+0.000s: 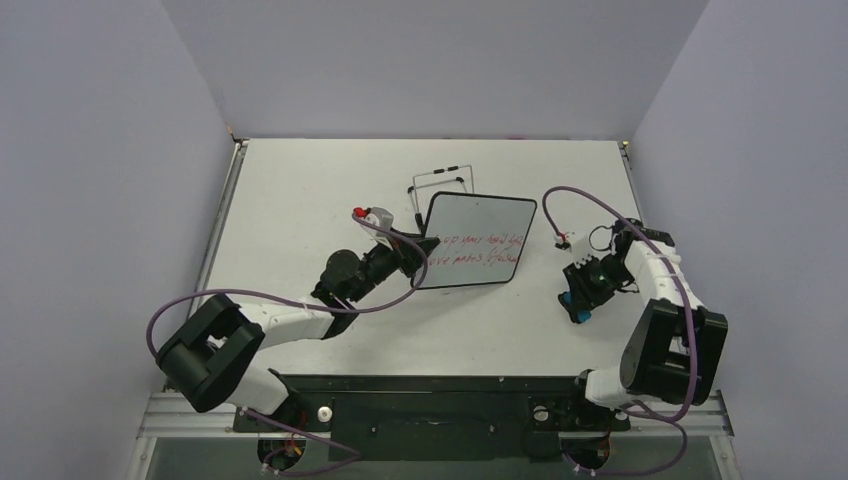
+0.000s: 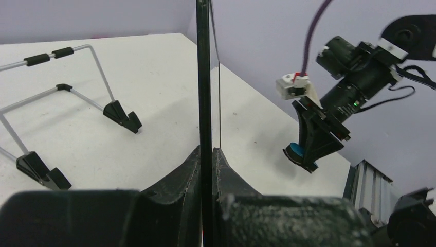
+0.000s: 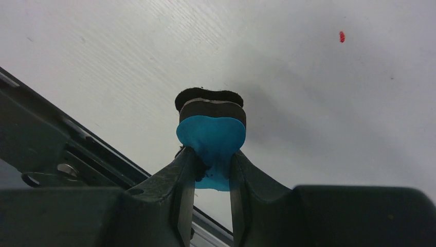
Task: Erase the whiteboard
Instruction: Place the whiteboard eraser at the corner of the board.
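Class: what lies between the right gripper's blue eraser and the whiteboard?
Only bare table lies between the eraser and the whiteboard, as the top view shows.

Left end effector (image 2: 208, 154) and right end effector (image 3: 212, 157) pinched closed, arms well apart.

We see a wire stand (image 2: 122, 115) with black feet and grips on the white table (image 1: 300, 200), toward its far side. Over to the right, a small blue eraser (image 3: 211, 135) turns its dark felt pad to the tabletop, with a red speck (image 3: 342, 36) near it.
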Action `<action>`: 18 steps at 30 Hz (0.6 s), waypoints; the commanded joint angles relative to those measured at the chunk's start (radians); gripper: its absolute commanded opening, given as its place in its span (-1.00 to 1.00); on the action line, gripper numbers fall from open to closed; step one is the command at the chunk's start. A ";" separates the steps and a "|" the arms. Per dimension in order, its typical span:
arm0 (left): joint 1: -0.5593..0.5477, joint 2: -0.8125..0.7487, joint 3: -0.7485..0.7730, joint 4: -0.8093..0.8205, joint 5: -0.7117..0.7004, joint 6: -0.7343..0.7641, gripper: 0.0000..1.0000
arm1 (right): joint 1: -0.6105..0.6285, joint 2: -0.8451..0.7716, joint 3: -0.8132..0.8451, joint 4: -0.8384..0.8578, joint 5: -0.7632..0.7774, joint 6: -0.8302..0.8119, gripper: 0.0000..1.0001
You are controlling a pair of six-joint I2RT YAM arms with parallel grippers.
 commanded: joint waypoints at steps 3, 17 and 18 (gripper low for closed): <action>0.002 -0.082 -0.038 -0.090 0.149 0.181 -1.00 | 0.028 0.059 -0.054 0.108 0.161 -0.031 -0.96; -0.044 -0.039 -0.183 0.063 0.117 0.138 -1.00 | 0.124 -0.014 -0.010 0.061 0.205 -0.095 0.38; -0.045 -0.038 -0.192 0.072 0.117 0.137 -1.00 | 0.125 -0.019 0.033 0.037 0.190 -0.131 0.41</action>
